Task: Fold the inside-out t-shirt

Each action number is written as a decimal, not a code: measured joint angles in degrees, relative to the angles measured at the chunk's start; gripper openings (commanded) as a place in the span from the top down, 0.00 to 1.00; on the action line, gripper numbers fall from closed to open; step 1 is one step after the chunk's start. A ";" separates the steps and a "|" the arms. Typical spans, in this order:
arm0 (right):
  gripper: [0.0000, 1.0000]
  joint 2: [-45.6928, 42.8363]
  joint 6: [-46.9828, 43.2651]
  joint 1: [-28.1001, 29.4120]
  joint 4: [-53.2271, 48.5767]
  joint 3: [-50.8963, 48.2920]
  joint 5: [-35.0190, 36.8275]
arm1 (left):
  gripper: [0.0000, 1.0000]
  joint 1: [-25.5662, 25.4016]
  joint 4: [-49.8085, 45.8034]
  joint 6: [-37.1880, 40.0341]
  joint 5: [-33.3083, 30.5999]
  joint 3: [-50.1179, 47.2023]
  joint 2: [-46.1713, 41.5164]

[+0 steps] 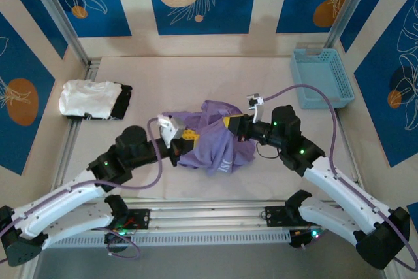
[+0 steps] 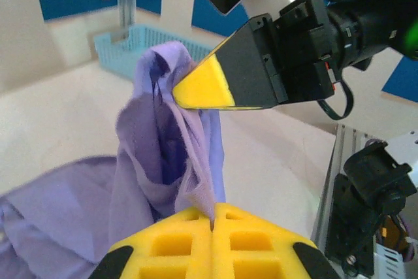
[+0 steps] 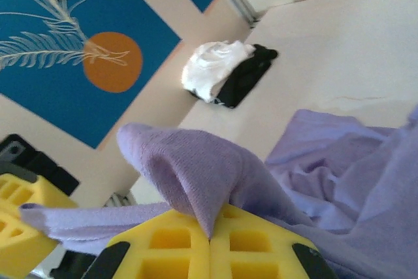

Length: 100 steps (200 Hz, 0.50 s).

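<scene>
On the table (image 1: pixel 196 76), crumpled soft lavender t-shirt (image 1: pixel 215 149); left pincer (image 2: pixel 213 217), right pincer (image 3: pixel 209 230), each closed on a seemingly thin fold

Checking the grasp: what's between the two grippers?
A strip of the purple shirt, pinched by both: left gripper at one end, right gripper at the other. Left wrist view.

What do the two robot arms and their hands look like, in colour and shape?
The left arm and the right arm have white lower links and black upper joints with small green lights. A purple cable loops along each. The left hand and the right hand have yellow fingers moulded with square pockets, on black bodies.
</scene>
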 measured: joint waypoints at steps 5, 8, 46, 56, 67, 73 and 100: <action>1.00 -0.13 0.24 0.00 0.87 -0.33 -0.70 | 1.00 0.00 1.22 0.50 0.04 -0.96 -0.68; 1.00 -0.15 0.24 -0.02 1.38 -0.57 -1.05 | 1.00 0.00 1.75 0.81 0.07 -1.40 -0.94; 0.84 -0.28 0.44 -0.81 6.64 -4.63 -4.79 | 1.00 0.02 6.78 5.77 0.72 -4.46 -1.44; 0.77 -0.42 -0.02 -0.98 7.30 -5.53 -5.22 | 1.00 0.02 7.54 7.26 0.87 -5.25 -1.44; 0.70 -0.68 -1.01 -1.44 6.95 -6.10 -5.05 | 1.00 0.02 8.11 8.98 1.07 -5.81 -1.44; 0.68 -0.87 -1.70 -1.55 6.32 -6.16 -4.74 | 1.00 0.02 8.33 9.97 1.22 -5.88 -1.44; 0.61 -2.62 -7.65 -1.81 1.14 -5.75 -0.63 | 1.00 0.02 9.57 14.49 1.90 -5.92 -1.62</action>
